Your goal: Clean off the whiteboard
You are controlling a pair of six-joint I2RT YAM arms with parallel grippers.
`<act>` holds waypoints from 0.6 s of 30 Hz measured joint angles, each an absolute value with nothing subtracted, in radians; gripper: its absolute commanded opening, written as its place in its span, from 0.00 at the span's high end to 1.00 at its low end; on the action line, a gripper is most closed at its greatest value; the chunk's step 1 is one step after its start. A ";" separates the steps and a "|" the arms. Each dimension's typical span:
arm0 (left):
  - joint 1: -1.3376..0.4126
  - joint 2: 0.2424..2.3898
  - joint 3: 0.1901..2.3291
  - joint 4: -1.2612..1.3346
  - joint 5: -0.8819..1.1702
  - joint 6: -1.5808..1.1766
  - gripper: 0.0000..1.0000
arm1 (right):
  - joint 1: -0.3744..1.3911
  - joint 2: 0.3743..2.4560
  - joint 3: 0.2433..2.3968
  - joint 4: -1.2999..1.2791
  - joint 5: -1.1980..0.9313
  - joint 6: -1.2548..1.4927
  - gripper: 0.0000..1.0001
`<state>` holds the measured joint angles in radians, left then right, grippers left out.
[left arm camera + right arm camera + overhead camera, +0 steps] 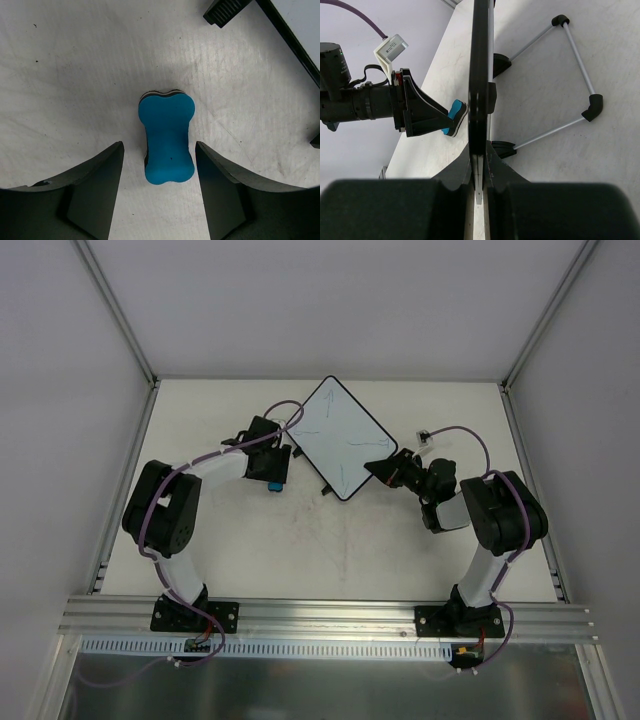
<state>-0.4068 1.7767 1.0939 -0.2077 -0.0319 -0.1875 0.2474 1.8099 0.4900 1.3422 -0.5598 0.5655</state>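
Eraser [166,137] on desk [75,75] inside spread left end effector [159,148], just left of whiteboard [338,435] pinched by right end effector [480,153].

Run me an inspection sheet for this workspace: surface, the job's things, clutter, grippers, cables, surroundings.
Surface: white table, faintly scuffed.
Job's things: whiteboard turned cornerwise to the table edges, faint pen lines on it; blue eraser on the table beside it.
Clutter: nothing seen.
Grippers: left gripper open, straddling the eraser without touching it; right gripper shut on the whiteboard's edge.
Cables: purple cables run along both arms.
Surroundings: white enclosure walls; aluminium rail at the near edge.
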 measured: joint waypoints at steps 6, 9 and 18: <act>-0.420 1.784 1.112 -0.223 -0.058 -0.174 0.54 | 0.247 1.810 0.490 1.342 -0.562 0.566 1.00; -0.420 1.795 1.126 -0.224 -0.065 -0.168 0.61 | 0.247 1.810 0.490 1.343 -0.562 0.566 1.00; -0.427 1.811 1.142 -0.227 -0.088 -0.164 0.80 | 0.247 1.810 0.490 1.342 -0.562 0.566 1.00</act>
